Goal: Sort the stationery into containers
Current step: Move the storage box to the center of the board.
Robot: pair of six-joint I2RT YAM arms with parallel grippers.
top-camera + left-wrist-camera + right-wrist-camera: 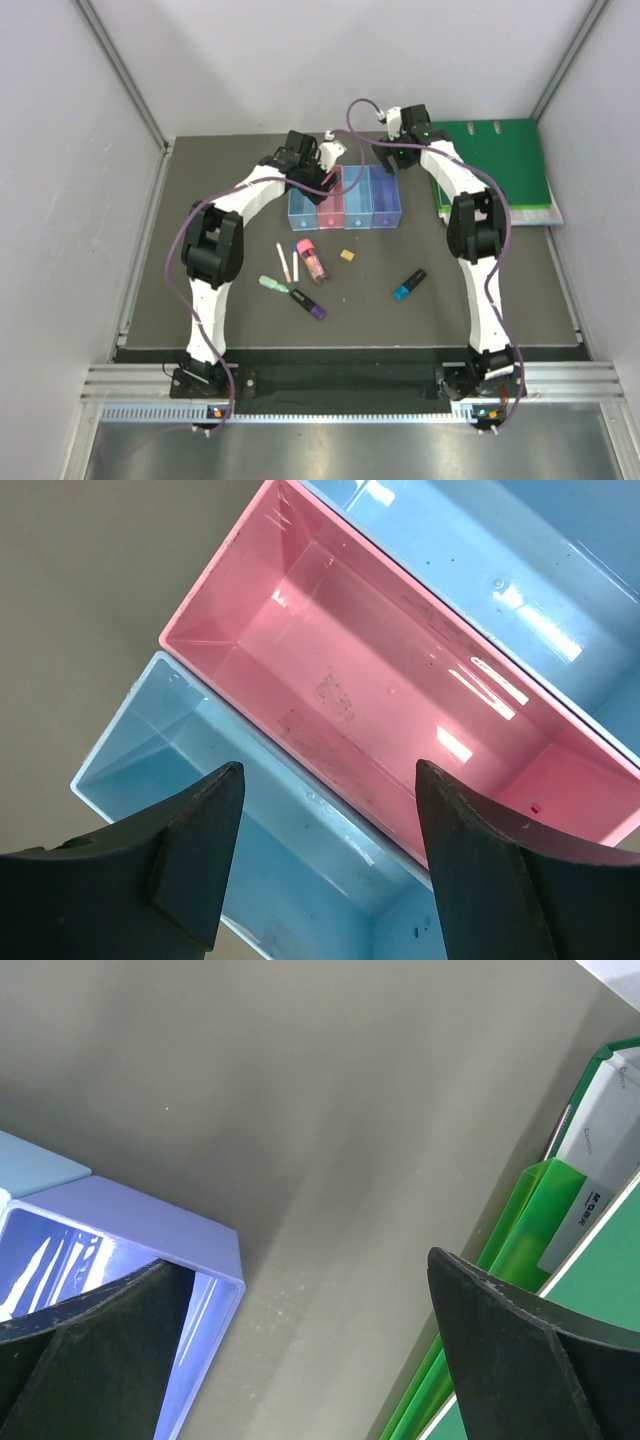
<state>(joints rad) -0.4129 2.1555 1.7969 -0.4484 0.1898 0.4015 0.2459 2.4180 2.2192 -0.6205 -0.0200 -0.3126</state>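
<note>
Hovering with its jaws spread and nothing between them, the left end effector [330, 780] looks down on the light blue bin [150, 750] and the pink bin [380, 680], whose floor is bare; the blue bin [480, 540] lies just beyond. The right end effector [310, 1265] is likewise released and empty, with the violet-blue bin [140, 1225] beside one finger and the green ring binder [520, 1220] beside the other. All the stationery lies on the table [200, 200], back toward the arm bases from both end effectors: the thick pink marker [312, 258], two thin white pens [288, 262], the mint green marker [272, 284], the purple-ended marker [308, 303], the blue-ended marker [409, 285] and the tan eraser [348, 255]. These pieces are probably light, stiff and smooth, so round barrels may roll; a pinch across mid-barrel looks safest. The pens lie close together and need separating, and the low eraser wants a grip on opposite edges.
</note>
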